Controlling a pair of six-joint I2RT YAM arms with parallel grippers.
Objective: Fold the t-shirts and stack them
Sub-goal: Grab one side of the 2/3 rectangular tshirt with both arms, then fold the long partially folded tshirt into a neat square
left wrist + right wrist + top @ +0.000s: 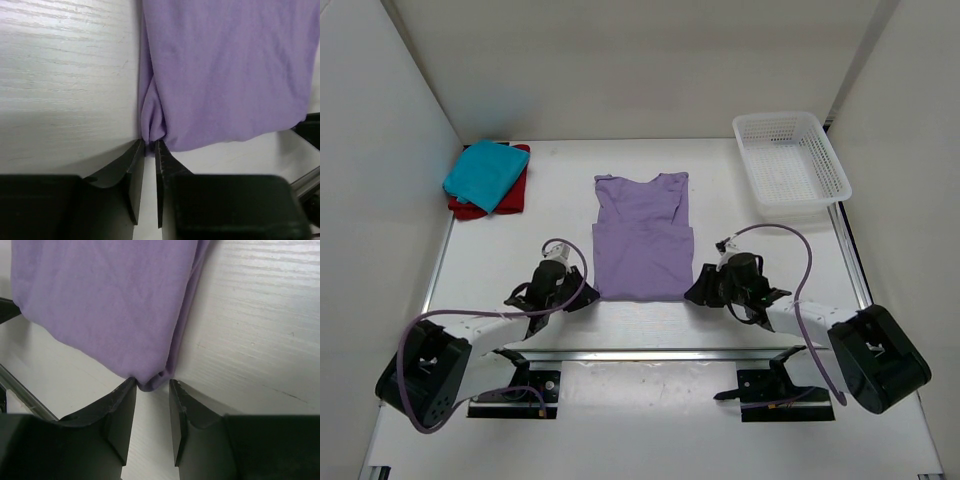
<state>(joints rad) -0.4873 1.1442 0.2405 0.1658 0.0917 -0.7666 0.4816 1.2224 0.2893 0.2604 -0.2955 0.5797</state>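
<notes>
A pale lavender t-shirt (642, 235) lies flat mid-table with its sides folded in and its hem toward me. My left gripper (590, 297) is at the hem's left corner. In the left wrist view, that gripper (149, 142) has its narrow jaws pinching a bunched bit of the lavender t-shirt (225, 75). My right gripper (693, 292) is at the hem's right corner. In the right wrist view it (152, 382) stands open, and the lavender t-shirt's corner (155, 380) rests loose at its tips. A folded teal-blue t-shirt (485, 172) lies on a folded red one (518, 192) at the back left.
A white lattice basket (788, 117) stands at the back right by the wall. White walls close in the table on the left, right and back. A metal rail (650, 353) runs along the near edge between the arm bases.
</notes>
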